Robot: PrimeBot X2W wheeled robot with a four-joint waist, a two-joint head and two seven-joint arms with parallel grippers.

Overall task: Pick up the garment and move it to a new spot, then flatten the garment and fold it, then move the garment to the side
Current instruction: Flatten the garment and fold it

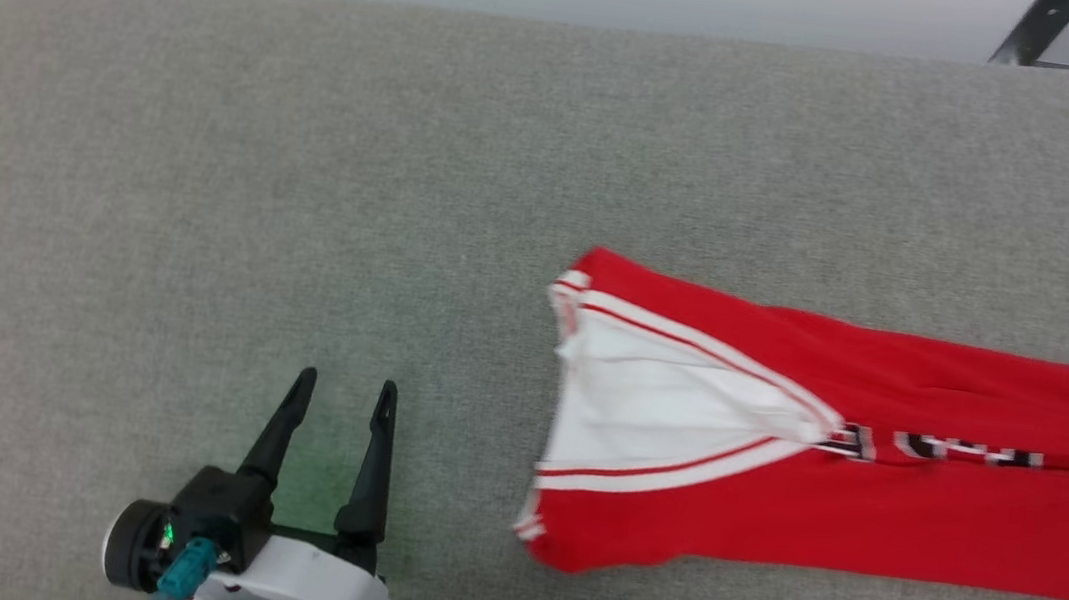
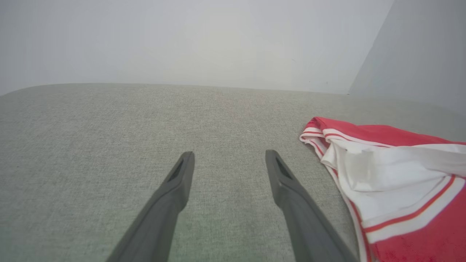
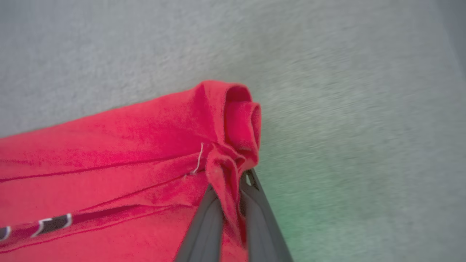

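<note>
Grey woven fabric covers the table (image 1: 209, 152), with a pale wall behind it. The garment (image 1: 872, 520), a red jersey, lies flat on the table's right half. Its long axis runs left to right across the head view, and its far end passes off that view's right edge. The white-and-red trimmed neck opening, showing white inside, faces left toward the left gripper (image 1: 348, 381). Black-and-white lettering runs along the middle crease.

The left gripper hovers low over bare fabric, well apart from the neck end, which lies to its right and slightly ahead. Its jaws stand wide open, holding and touching nothing. In the left wrist view the collar sits just right of the right-hand finger.

The right gripper (image 3: 235, 185) is at the garment's opposite end. Its jaws are pressed together on a bunched fold of red cloth, which seems to be a hem corner, though the right wrist view is blurred. The left arm is nearer the collar.
</note>
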